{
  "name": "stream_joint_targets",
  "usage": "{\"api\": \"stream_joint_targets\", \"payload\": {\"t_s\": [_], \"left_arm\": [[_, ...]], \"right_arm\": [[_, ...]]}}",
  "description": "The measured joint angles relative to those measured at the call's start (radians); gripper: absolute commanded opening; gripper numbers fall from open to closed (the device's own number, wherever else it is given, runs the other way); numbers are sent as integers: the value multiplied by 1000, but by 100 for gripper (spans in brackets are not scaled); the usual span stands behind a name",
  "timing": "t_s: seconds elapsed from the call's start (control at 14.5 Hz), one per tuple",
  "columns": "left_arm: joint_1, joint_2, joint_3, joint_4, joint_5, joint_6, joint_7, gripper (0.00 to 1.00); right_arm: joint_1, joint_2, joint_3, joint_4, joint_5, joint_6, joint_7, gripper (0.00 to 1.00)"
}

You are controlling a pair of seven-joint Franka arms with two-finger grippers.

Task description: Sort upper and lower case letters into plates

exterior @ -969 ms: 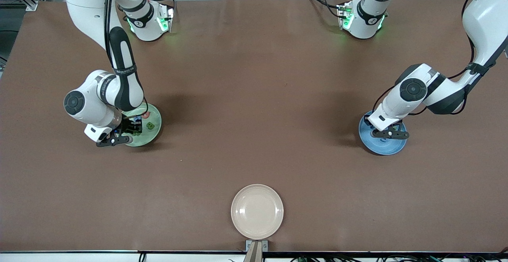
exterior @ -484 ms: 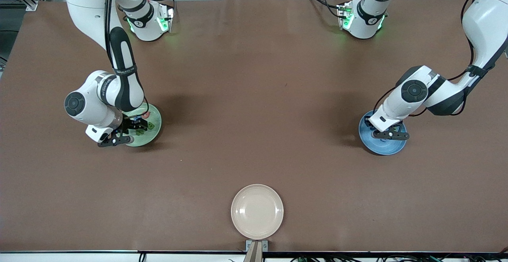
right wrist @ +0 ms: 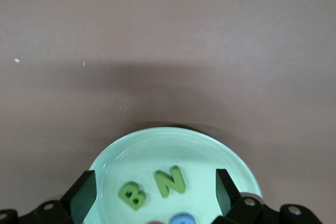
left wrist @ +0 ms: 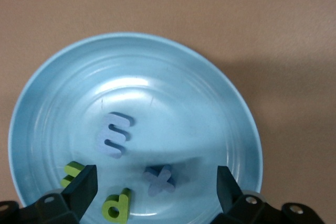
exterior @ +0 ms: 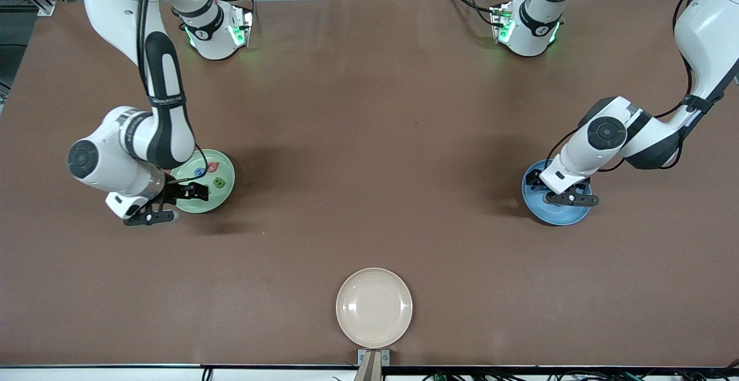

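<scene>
The mint green plate [exterior: 226,190] lies toward the right arm's end of the table and holds a blue [exterior: 200,171], a pink [exterior: 212,167] and a green letter [exterior: 218,182]. The right wrist view shows this plate [right wrist: 157,150] with a green B [right wrist: 132,195] and a green N [right wrist: 170,181]. My right gripper [exterior: 191,191] [right wrist: 156,187] is open and empty above the plate's edge. The blue plate [exterior: 557,215] [left wrist: 173,93] holds a blue m [left wrist: 113,135], a blue x [left wrist: 159,179] and two green letters [left wrist: 117,205]. My left gripper [exterior: 540,186] [left wrist: 155,186] is open and empty just above it.
A cream-white plate [exterior: 374,307] sits at the table's edge nearest the front camera, midway between the arms. Both arm bases stand along the edge farthest from that camera.
My right arm has drawn back from over the mint plate's middle toward its own end of the table, uncovering the letters. My left arm has barely shifted.
</scene>
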Motion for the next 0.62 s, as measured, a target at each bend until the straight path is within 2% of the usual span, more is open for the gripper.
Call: {"api": "stream_joint_targets", "payload": {"t_s": [0.28,0.48,0.62], "left_arm": [[0,0,-4,12,0,0,0,100],[2,0,-4,20,0,0,0,100],[2,0,-4,30,0,0,0,100]], "right_arm": [[-1,-14,-69,215,-136,-256,123,100],[-5,-19,-84,350,-169,-402,190,100],[-20,-19,-87,402,-186,-443,216,100]]}}
